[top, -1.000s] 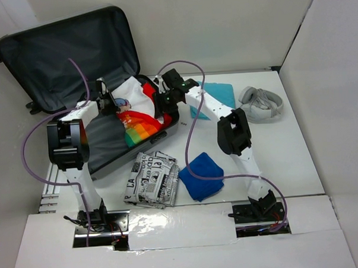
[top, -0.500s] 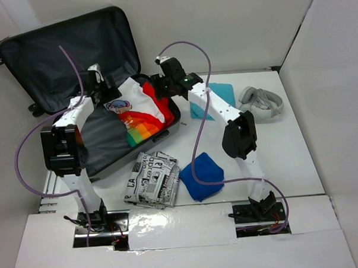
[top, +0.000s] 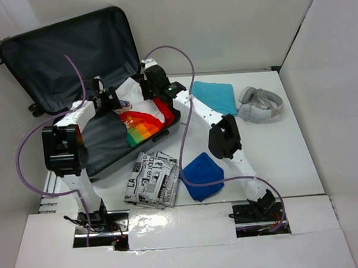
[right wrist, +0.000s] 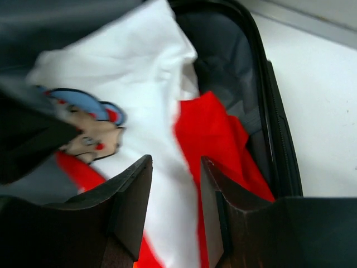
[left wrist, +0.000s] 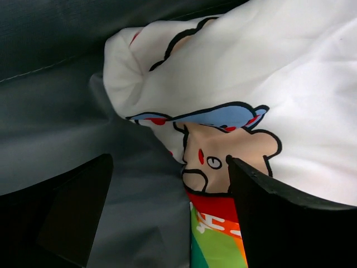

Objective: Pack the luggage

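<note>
The luggage (top: 62,53) lies open at the back left, its lid leaning on the wall. A white T-shirt (top: 139,106) with a cartoon print, red patches and a rainbow lies in its lower half. My left gripper (top: 111,100) hovers over the shirt's left edge. In the left wrist view its jaws (left wrist: 169,161) are wide open, with the cartoon face (left wrist: 223,153) and the dark lining (left wrist: 56,128) beneath and nothing held. My right gripper (top: 146,82) hangs over the shirt's far side. Its jaws (right wrist: 175,162) stand partly open above the white and red cloth (right wrist: 145,84), holding nothing.
A newspaper-print bundle (top: 151,180) and a blue cloth (top: 201,176) lie on the table in front of the luggage. A teal cloth (top: 216,95) and white headphones (top: 261,104) lie at the back right. The luggage rim (right wrist: 279,151) runs beside my right gripper.
My left gripper has opened wide and let go of the shirt. The right arm has swung left over the luggage, and its jaws have narrowed.
</note>
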Motion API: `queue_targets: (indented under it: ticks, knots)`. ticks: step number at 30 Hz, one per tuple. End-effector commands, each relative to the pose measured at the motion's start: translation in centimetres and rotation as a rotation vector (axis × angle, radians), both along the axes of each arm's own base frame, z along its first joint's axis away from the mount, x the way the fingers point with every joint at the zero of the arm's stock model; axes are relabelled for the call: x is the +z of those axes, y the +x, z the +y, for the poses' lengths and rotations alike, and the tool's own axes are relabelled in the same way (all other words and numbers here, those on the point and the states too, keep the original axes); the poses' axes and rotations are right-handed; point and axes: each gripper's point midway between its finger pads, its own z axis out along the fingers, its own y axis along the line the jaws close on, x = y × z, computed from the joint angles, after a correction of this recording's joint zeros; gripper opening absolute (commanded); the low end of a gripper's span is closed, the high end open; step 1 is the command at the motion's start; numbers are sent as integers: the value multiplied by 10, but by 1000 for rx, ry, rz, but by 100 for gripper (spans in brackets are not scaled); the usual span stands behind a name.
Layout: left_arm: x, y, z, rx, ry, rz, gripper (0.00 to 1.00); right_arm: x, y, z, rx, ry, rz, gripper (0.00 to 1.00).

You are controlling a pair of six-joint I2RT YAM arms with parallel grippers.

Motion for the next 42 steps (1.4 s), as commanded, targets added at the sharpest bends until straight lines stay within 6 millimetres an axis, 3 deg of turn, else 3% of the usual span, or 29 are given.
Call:
queue_targets:
  ticks: [1,4,5,8,9,11,12,14,15,19,24,27,28,29,30,31,32,33,35,37,38,39,40,42]
  knots:
    - [10,7,5,34,12,-19,98,-20,29,-11,-102,-15,-42,47]
    - [-5,14,12,68,29,15,96,-66,39,-25,-147,-63,8,47]
    - [-13,21,12,67,29,24,95,-74,39,-25,-153,-64,24,47]
    - [-9,40,9,61,4,1,87,-87,43,-32,-178,-75,39,46]
    - [-16,46,5,42,-16,1,83,-101,41,-34,-178,-91,56,44]
    - [-16,56,0,21,-37,-15,76,-95,40,-34,-183,-75,50,44]
    - [-9,65,-4,8,-62,-36,69,-103,38,-36,-182,-85,60,44]
    - [-9,71,-8,-10,-79,-49,62,-94,37,-37,-183,-75,50,44]
    - [-11,76,-13,-33,-100,-65,51,-104,33,-37,-178,-79,73,44]
    - [5,91,-22,-104,-117,-159,35,-110,23,-42,-199,-72,117,40]
    - [15,96,-27,-134,-125,-195,33,-135,9,-55,-240,-91,172,39]
    - [1,95,-27,-131,-130,-160,33,-137,0,-65,-289,-91,210,38]
    - [-8,95,-27,-130,-132,-145,33,-151,-12,-68,-281,-122,238,38]
    - [-11,95,-27,-129,-133,-136,34,-154,-18,-71,-288,-125,252,38]
    - [-11,95,-27,-129,-133,-136,35,-145,-21,-67,-278,-108,234,38]
    - [-21,93,-27,-128,-137,-110,36,-156,-27,-79,-307,-148,242,38]
    - [-24,95,-27,-127,-137,-107,38,-154,-31,-78,-314,-150,238,38]
    - [-19,97,-25,-121,-131,-108,41,-154,-31,-78,-314,-150,238,38]
    - [-34,90,-22,-91,-131,-37,44,-151,-24,-80,-315,-149,239,38]
    - [-36,88,-21,-84,-126,-26,47,-163,-23,-84,-310,-174,284,38]
    - [-39,85,-21,-83,-127,-17,53,-157,-18,-79,-297,-165,274,39]
    - [-39,85,-21,-83,-127,-17,74,-157,-18,-79,-292,-172,271,40]
    - [-45,81,-20,-76,-122,3,85,-154,-16,-75,-271,-159,260,41]
    - [-37,79,-19,-84,-114,-10,98,-158,-18,-74,-251,-169,259,43]
